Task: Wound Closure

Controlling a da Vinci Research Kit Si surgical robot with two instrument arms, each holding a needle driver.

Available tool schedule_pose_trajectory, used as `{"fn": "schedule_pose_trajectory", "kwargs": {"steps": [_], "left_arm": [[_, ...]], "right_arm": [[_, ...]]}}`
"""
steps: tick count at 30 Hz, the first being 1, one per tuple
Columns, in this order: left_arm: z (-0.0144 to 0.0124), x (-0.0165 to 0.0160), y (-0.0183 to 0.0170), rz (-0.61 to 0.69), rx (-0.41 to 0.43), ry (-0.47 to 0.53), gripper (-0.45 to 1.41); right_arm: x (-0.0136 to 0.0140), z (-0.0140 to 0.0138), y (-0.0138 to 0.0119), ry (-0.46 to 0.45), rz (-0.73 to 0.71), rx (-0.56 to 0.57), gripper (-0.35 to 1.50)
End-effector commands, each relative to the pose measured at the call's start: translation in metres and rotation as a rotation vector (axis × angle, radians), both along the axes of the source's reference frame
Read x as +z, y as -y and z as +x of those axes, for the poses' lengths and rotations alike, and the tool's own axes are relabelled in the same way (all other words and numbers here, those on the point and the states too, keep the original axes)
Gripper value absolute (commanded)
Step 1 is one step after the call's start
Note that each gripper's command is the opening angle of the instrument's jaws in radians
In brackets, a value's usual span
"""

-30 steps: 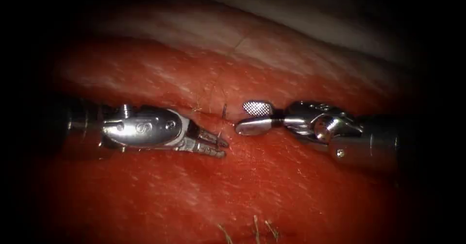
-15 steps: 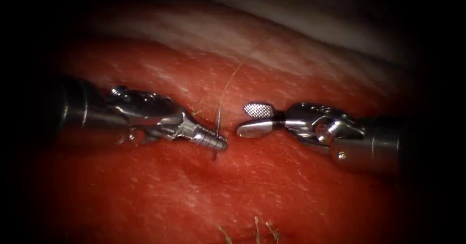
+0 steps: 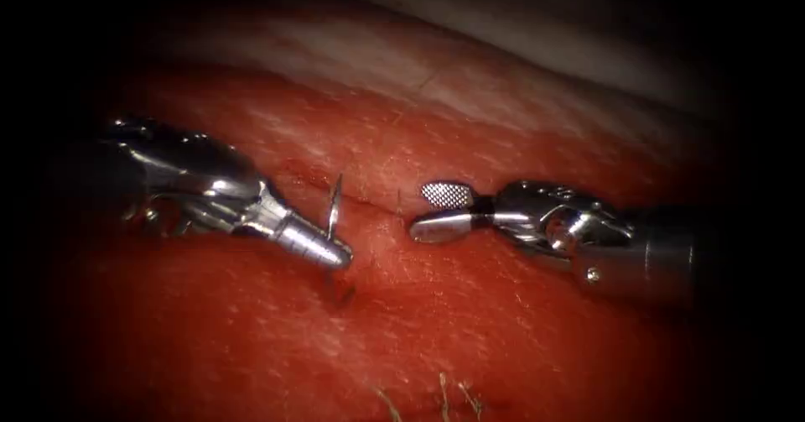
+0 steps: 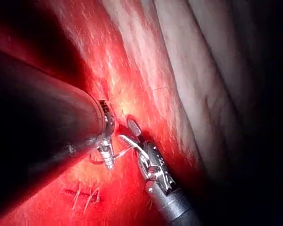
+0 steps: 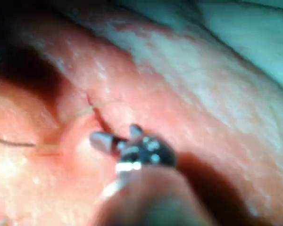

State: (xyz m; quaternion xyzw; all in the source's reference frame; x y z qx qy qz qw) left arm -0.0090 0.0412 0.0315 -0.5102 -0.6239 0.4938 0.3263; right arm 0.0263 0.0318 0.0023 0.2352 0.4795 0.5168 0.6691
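Endoscope view of the tissue (image 3: 470,321) during wound closure. The left arm's tool (image 3: 323,250) had its jaws clamped on the curved needle (image 3: 334,206), gripping it near its pointed end. The free part of the needle rose just above the jaw tips as a thin bright arc, while the rest of its curve hung below the jaws, already out of the tissue, on the left side of the cut (image 3: 377,202). Compared with the pictures half a second and one second before, this tool had closed on the needle tip standing out of the tissue and had drawn back toward its own side, away from the cut, lifting the needle free.

The right arm's tool (image 3: 440,212) lay across from it on the right side of the cut, its jaws apart and holding nothing; the ridged face of the upper jaw was turned to the viewer. It had kept its place over the second. The two tools' tips were near but not touching.

A fine thread (image 5: 80,112) crossed the tissue just beyond the right tool's tips in the right wrist view. Cut ends of thread (image 3: 440,393) stood from the tissue well below both tools.
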Motion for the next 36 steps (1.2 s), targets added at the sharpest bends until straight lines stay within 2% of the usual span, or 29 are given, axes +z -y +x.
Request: {"fn": "schedule_pose_trajectory", "kwargs": {"steps": [1, 2, 3, 7, 8, 9, 14, 20, 22, 26, 27, 28, 29, 30, 31, 32, 36], "left_arm": [[-0.0003, 0.0003, 0.0002, -0.063, -0.02, 0.022, -0.35], [-0.0002, 0.0, -0.0001, -0.129, -0.045, 0.045, -0.35], [0.0001, -0.0004, -0.0006, -0.28, -0.113, 0.076, -0.35], [0.0006, -0.0008, -0.0007, -0.432, -0.14, 0.044, -0.35], [0.0009, -0.0008, -0.0007, -0.551, -0.157, 0.045, -0.35], [0.0011, -0.0009, -0.0007, -0.604, -0.17, 0.048, -0.35], [0.0019, -0.0015, -0.0015, -0.774, -0.223, 0.027, -0.35], [0.0031, -0.0024, -0.0025, -0.812, -0.253, 0.009, -0.35], [0.0035, -0.0027, -0.0028, -0.819, -0.26, 0.004, -0.35], [0.0035, -0.0032, -0.003, -0.82, -0.266, -0.002, -0.35], [0.0034, -0.0033, -0.0029, -0.82, -0.268, -0.005, -0.35], [0.0034, -0.0035, -0.0029, -0.824, -0.27, -0.005, -0.35], [0.0034, -0.0035, -0.0029, -0.824, -0.27, -0.005, -0.35], [0.0034, -0.0035, -0.003, -0.824, -0.27, -0.006, -0.35], [0.0034, -0.0036, -0.0031, -0.828, -0.273, -0.006, -0.35], [0.0035, -0.0037, -0.0031, -0.827, -0.273, -0.006, -0.35], [0.0041, -0.0042, -0.0035, -0.838, -0.279, -0.006, -0.35]], "right_arm": [[0.0001, 0.0009, -0.0004, -0.002, -0.006, -0.003, 1.16], [0.0, 0.0009, -0.0004, -0.001, -0.011, -0.005, 1.16], [-0.0002, 0.0009, -0.0004, 0.0, -0.014, -0.008, 1.16], [-0.0007, 0.001, -0.0003, 0.018, -0.043, -0.032, 1.16], [-0.0016, 0.0012, -0.0001, 0.04, -0.066, -0.059, 1.16], [-0.0019, 0.0013, -0.0001, 0.048, -0.076, -0.069, 1.16], [-0.0052, 0.0029, -0.0002, 0.107, -0.18, -0.15, 1.15], [-0.0072, 0.0062, 0.0013, 0.177, -0.199, -0.231, 1.0], [-0.0069, 0.0071, 0.0015, 0.178, -0.2, -0.227, 0.98], [-0.0058, 0.0069, 0.0015, 0.193, -0.208, -0.224, 0.93], [-0.0053, 0.0067, 0.0016, 0.195, -0.211, -0.226, 0.86], [-0.0049, 0.0068, 0.0019, 0.193, -0.214, -0.232, 0.64], [-0.0049, 0.0068, 0.0019, 0.193, -0.214, -0.232, 0.64], [-0.0047, 0.0069, 0.0021, 0.175, -0.207, -0.255, 0.37], [-0.0046, 0.0071, 0.0024, 0.16, -0.203, -0.274, -0.28], [-0.0045, 0.0072, 0.0025, 0.159, -0.202, -0.278, -0.35], [-0.0048, 0.007, 0.0035, 0.178, -0.176, -0.336, -0.35]]}}
